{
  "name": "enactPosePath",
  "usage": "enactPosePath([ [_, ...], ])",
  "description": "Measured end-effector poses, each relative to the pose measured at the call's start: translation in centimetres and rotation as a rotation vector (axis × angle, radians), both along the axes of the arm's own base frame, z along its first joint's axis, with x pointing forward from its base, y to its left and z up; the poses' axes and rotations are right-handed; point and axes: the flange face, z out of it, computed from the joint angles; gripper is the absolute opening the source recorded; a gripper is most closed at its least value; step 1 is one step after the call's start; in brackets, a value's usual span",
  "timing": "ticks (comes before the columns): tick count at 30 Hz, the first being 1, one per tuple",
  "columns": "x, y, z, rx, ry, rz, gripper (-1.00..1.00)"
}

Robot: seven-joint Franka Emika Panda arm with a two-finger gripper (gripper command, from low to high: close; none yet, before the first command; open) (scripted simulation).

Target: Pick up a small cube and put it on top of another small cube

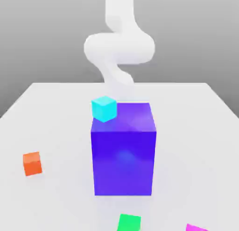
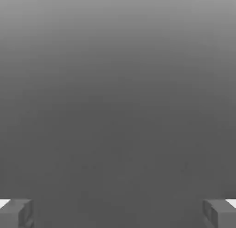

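We see our gripper (image 2: 118, 214) in the hand view with its two fingertips (image 2: 16, 213) far apart at the lower corners of the frame, nothing between them, facing a bare grey backdrop. In the exterior view the white arm (image 1: 119, 48) curls down from the top centre and disappears behind the large blue block (image 1: 123, 153) that fills the middle of the frame. The cyan cube (image 1: 103, 108) sits at the block's upper left corner, just above centre; whether it rests on the block or lies behind it we cannot tell. The orange cube (image 1: 32, 163) lies at middle left on the white table (image 1: 205, 132), the green cube (image 1: 129, 222) at bottom centre, and a magenta cube (image 1: 196, 227) at the bottom right edge. We judge no pick has begun. Since the hand looks at empty backdrop, every cube lies away from its current aim, so the coming move turns on tilting it towards the table; the cyan cube looks nearest the arm.
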Motion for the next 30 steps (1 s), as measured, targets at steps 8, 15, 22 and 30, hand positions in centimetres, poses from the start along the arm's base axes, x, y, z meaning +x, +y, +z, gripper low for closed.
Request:
enactPosePath([
  [8, 9.1, 3.6, -10.1, -0.083, 0.180, 0.270, 0.00],
  [15, 14.4, 7.8, -20.8, -0.168, 0.321, 0.497, 0.00],
  [22, 16.7, 12.4, -32.5, -0.272, 0.455, 0.729, 0.00],
  [30, 16.3, 15.8, -46.2, -0.411, 0.604, 0.982, 0.00],
])
